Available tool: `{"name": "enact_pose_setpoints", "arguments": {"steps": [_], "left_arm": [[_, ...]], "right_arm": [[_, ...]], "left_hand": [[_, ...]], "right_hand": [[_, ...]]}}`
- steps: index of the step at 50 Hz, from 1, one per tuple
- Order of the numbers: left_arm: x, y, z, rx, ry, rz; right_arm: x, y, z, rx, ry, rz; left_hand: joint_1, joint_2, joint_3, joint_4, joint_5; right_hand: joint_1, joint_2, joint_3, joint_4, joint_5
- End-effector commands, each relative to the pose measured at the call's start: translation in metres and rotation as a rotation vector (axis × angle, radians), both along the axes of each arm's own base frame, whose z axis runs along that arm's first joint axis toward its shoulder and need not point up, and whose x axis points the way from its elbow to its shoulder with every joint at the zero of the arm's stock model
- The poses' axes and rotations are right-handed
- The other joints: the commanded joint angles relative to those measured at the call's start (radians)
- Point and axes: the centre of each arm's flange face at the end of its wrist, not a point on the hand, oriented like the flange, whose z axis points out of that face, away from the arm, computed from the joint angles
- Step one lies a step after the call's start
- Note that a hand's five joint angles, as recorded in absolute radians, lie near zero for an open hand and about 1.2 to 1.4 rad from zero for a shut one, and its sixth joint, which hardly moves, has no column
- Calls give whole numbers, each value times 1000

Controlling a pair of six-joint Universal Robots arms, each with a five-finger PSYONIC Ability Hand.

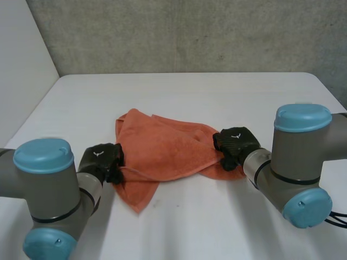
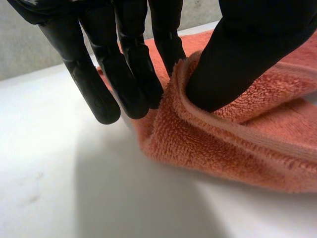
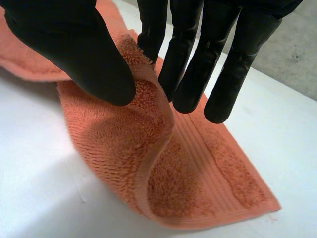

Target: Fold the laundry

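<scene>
An orange towel (image 1: 162,154) lies rumpled and partly folded over in the middle of the white table (image 1: 190,92). My left hand (image 1: 102,161) is at the towel's left edge, and in the left wrist view the thumb (image 2: 237,59) and a finger (image 2: 166,44) pinch a raised fold of the towel (image 2: 223,144). My right hand (image 1: 236,145) is at the towel's right edge. There its thumb (image 3: 84,64) and fingers (image 3: 153,29) pinch a lifted fold of the towel (image 3: 148,163); the corner beneath lies flat.
A grey concrete wall (image 1: 190,32) stands behind the table's far edge. Bare table top surrounds the towel on all sides. Both arms (image 1: 49,189) reach in from the sides, one from the left and one from the right.
</scene>
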Motion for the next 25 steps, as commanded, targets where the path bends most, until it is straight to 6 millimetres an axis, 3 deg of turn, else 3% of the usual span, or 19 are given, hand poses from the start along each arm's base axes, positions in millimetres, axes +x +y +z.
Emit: {"name": "enact_pose_setpoints", "arguments": {"steps": [1,2,5,7,8,9,10,11,12,13,14,15,17,19,21,22,23,24,25], "left_arm": [[-10,-22,14,-126,-108,-55],[-13,-27,17,-150,-123,-61],[-29,-60,55,-346,-162,-73],[-35,-73,78,-440,-161,-70],[-41,-85,106,-544,-149,-60],[-44,-90,121,-598,-138,-59],[-44,-90,121,-599,-138,-59],[-46,-94,137,-654,-123,-58],[-52,-101,182,-816,-66,-62],[-53,-100,199,-875,-41,-61],[-53,-100,215,-934,-19,-61],[-52,-98,231,-996,4,-61],[-47,-90,268,-1153,57,-47],[-44,-89,278,-1200,72,-35],[-37,-85,290,-1267,92,-20],[-37,-85,290,-1268,92,-20],[-36,-83,281,-1239,76,-29],[-34,-81,257,-1153,44,-49],[-34,-81,257,-1152,44,-49]], "right_arm": [[6,-3,9,-91,212,115],[9,-7,9,-105,214,119],[17,-25,18,-166,183,102],[30,-51,48,-287,88,57],[33,-56,59,-325,54,43],[33,-57,60,-325,53,43],[36,-61,71,-363,15,29],[43,-76,106,-486,-113,-13],[43,-76,106,-487,-114,-13],[43,-80,119,-530,-162,-30],[43,-81,148,-622,-262,-57],[37,-75,191,-743,-381,-82],[28,-63,230,-852,-488,-98],[17,-49,260,-931,-568,-100],[10,-35,273,-958,-593,-91],[9,-33,269,-941,-583,-87],[11,-33,255,-885,-545,-73],[11,-33,255,-885,-545,-72],[12,-31,248,-853,-524,-63]], "left_hand": [[275,204,211,206,251],[275,204,211,206,251],[275,204,211,206,251],[275,204,211,206,251],[275,204,211,206,251],[275,204,211,206,251],[275,204,211,206,251],[275,204,211,206,251],[275,204,211,206,251],[275,204,211,206,251],[275,204,211,206,251],[275,204,211,206,251],[275,204,211,206,251],[275,204,211,206,251],[275,204,211,206,251],[275,204,211,206,251],[275,204,211,206,251],[275,204,211,206,251],[275,204,211,206,251]], "right_hand": [[427,223,217,208,231],[427,223,217,208,231],[427,223,217,208,231],[427,223,217,208,231],[427,223,217,208,231],[427,223,217,208,231],[427,223,217,208,231],[427,223,217,208,231],[427,223,217,208,231],[427,223,217,208,231],[427,223,217,208,231],[427,223,217,208,231],[427,223,217,208,231],[427,223,217,208,231],[427,223,217,208,231],[427,223,217,208,231],[427,223,217,208,231],[427,223,217,208,231],[427,223,217,208,231]]}}
